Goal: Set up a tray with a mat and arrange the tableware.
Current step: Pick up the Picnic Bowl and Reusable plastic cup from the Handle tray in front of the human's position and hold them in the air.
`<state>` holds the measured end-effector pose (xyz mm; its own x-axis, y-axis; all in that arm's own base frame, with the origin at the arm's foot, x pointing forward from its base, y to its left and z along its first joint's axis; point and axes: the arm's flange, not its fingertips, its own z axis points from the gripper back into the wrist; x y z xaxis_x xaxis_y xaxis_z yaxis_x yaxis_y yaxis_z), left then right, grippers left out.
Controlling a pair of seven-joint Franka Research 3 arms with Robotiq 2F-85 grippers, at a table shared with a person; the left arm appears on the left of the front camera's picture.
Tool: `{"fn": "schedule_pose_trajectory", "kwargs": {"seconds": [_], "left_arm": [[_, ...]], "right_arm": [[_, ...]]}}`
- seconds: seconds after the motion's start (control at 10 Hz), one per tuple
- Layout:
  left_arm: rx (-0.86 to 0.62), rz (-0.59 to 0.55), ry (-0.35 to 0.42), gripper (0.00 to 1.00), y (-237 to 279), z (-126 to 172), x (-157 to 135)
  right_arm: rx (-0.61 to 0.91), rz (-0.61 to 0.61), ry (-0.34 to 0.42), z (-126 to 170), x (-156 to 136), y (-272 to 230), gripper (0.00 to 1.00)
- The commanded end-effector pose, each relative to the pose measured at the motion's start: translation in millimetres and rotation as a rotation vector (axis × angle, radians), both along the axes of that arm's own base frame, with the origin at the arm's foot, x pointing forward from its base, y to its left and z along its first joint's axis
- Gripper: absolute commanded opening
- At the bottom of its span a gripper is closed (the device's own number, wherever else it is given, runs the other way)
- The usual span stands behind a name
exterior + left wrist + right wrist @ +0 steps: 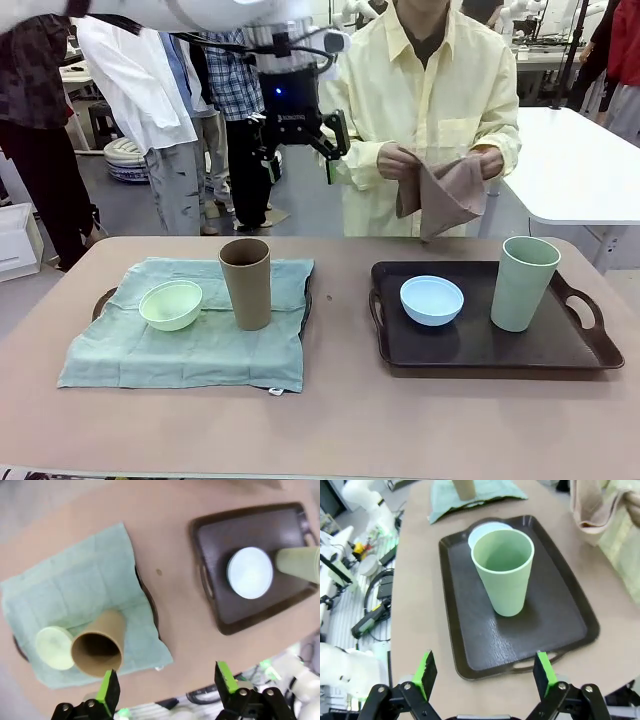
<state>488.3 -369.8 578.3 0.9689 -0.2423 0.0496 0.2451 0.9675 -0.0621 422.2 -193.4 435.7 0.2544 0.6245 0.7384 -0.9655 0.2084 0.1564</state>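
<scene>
A green mat (180,345) covers the left tray (103,300); on it sit the pale mint bowl (171,304) and the tan cup (246,283). The dark right tray (470,345) carries the light blue bowl (432,299) and the sage cup (524,283), with no mat under them. My left gripper (300,145) hangs open high above the table's far side. From its wrist, the left gripper (167,685) looks down on the tan cup (98,645) and mint bowl (55,647). My right gripper (485,672) is open, above the tray's near handle, short of the sage cup (504,570).
Across the table a person in a pale yellow shirt holds a brownish-pink cloth (440,195) in both hands above the far edge. A white table (590,160) stands at the back right. Bare tabletop (340,420) runs between the trays and along the front.
</scene>
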Motion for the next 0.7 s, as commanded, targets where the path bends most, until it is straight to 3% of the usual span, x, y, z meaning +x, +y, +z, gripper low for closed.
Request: {"fn": "schedule_pose_trajectory", "kwargs": {"seconds": [0.0,0.6], "left_arm": [[0.049,-0.005,0.013,1.0,-26.5,-14.7,24.3],[0.044,-0.051,0.048,1.0,-96.0,-87.3,27.7]], "right_arm": [[0.006,0.038,-0.005,-0.2,3.8,7.7,1.0],[-0.003,0.032,0.013,-7.2,6.3,11.4,1.0]]}}
